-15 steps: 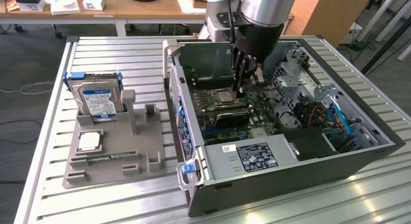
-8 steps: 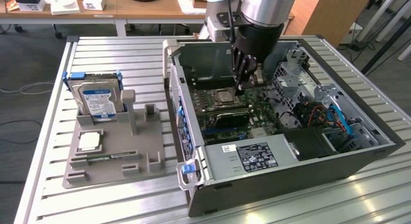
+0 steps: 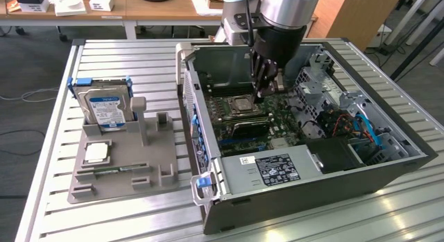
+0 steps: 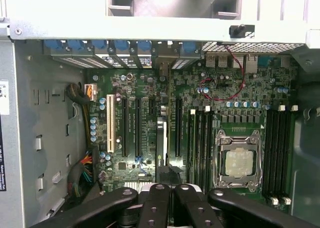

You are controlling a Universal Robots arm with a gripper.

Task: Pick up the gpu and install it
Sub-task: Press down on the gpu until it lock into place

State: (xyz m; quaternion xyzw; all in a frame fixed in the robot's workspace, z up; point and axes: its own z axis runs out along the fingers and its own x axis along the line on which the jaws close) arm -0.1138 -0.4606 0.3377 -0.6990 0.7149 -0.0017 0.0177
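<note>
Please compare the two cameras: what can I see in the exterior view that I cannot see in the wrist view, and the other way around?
The exterior view adds the surroundings: the slatted table, the grey holder with the hard drive standing in it, and the case's power supply. The wrist view adds the close detail: the row of expansion slots and, edge-on in one of them, the gpu. Both views share the open case's motherboard and its CPU socket.

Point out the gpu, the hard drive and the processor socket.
gpu point(image 4: 161, 148): wrist view, on its thin edge.
hard drive point(image 3: 105, 109): exterior view, on its blue-white label.
processor socket point(image 4: 239, 163): wrist view, on the chip's middle.
</note>
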